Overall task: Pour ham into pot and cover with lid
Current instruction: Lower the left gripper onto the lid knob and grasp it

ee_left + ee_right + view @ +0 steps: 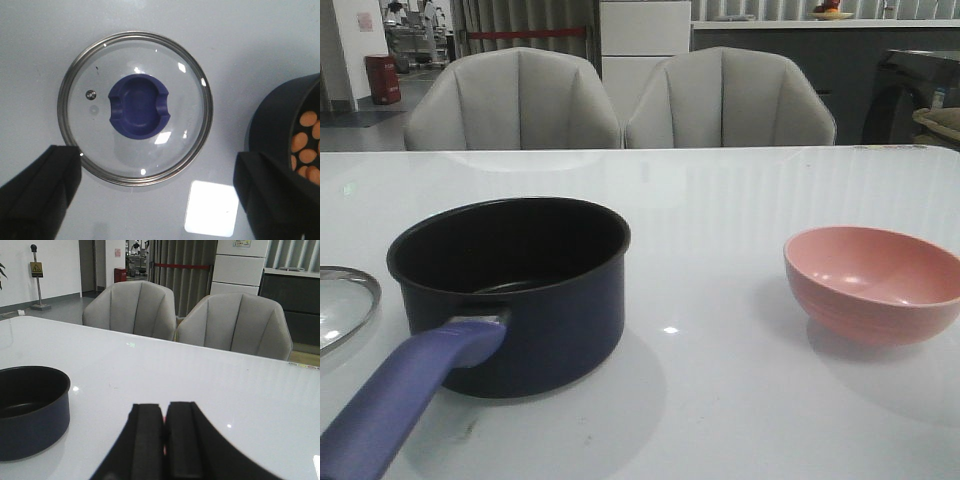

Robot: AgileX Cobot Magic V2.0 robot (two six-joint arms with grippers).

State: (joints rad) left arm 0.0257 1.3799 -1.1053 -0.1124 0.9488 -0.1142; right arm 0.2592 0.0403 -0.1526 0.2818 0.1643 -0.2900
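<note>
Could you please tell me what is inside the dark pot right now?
Orange-pink ham pieces lie on the black floor of the pot in the left wrist view. Only part of the inside shows; the rest is cut off by the frame edge and hidden by the wall.

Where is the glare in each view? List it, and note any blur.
Left wrist view: a bright square reflection on the table near the lid, with small glints on its glass. Front view: a small highlight beside the pot, soft focus overall. Right wrist view: faint specks on the tabletop; right gripper close and blurred.
</note>
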